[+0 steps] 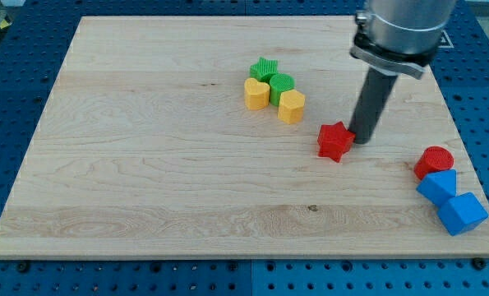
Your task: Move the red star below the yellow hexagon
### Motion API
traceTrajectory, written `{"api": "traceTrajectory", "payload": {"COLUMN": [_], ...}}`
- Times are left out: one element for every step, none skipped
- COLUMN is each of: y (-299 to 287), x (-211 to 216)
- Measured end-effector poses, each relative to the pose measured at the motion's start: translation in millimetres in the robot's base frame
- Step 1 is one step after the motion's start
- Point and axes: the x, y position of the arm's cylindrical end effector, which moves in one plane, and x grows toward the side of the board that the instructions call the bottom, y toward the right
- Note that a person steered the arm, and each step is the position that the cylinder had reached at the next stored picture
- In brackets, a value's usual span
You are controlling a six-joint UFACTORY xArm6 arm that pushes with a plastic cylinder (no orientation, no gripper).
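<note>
Touching the red star (pixel 334 141) on its right side, my tip (pixel 362 140) holds nothing, being a bare rod. Red star sits below and right of the yellow hexagon (pixel 291 106) on the wooden board (pixel 145 164)

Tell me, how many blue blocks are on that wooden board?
2. Both lie at the board's lower right corner: one blue block just below the red cylinder, the other blue block beside it, nearer the corner. None seems hidden.
</note>
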Motion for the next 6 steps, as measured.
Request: {"api": "traceTrajectory", "payload": {"y": [5, -7, -8, -8, -27, -45], "x": [13, 24, 24, 24, 22, 18]}}
